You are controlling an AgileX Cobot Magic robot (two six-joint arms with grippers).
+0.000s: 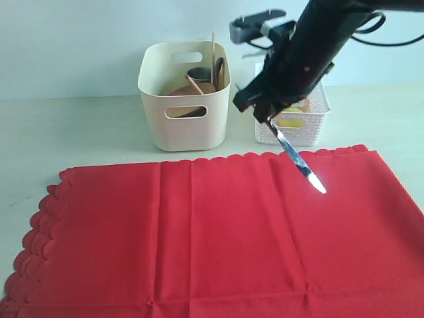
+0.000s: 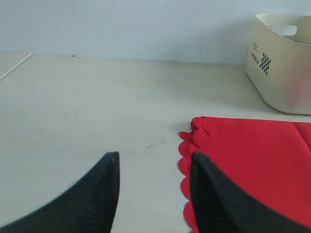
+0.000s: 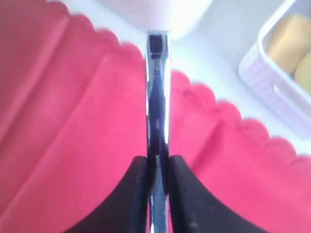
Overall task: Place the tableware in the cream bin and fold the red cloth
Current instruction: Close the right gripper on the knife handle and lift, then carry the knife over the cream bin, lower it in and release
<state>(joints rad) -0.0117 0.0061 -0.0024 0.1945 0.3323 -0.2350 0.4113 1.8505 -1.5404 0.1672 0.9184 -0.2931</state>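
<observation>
I have the right gripper [image 1: 268,119] clenched on the silver knife [image 1: 301,162], pinching it at the handle end. The right wrist view shows both black fingers [image 3: 138,184] pressed against the flat sides of the knife [image 3: 158,97]. The blade slants down and away from the claw over the far edge of the red cloth [image 1: 199,232], toward the table's right side. I cannot tell whether its bright tip touches the fabric.

The cloth lies spread flat over the near part of the table [image 1: 79,126], unfolded. Its scalloped edges run along the far side and the left side, and faint crease lines cross it.

The cream bin [image 1: 185,126] stands by the far edge of the table, just beyond the cloth's far edge and about mid-width. Inside it I see the wooden chopsticks [image 1: 213,50] sticking up, the steel cup [image 1: 199,73], the dark wooden spoon [image 1: 218,69] and the brown wooden plate [image 1: 189,91].

The white lattice basket [image 1: 301,129] sits just to the right of the bin, partly behind my right arm, with yellow food [image 1: 291,120] in it.

The left gripper [image 2: 154,158] shows only in its own wrist view. It is released, with nothing between its jaws, above bare table beside the cloth's [image 2: 252,155] scalloped far-left corner. The bin [image 2: 282,68] is well beyond.
</observation>
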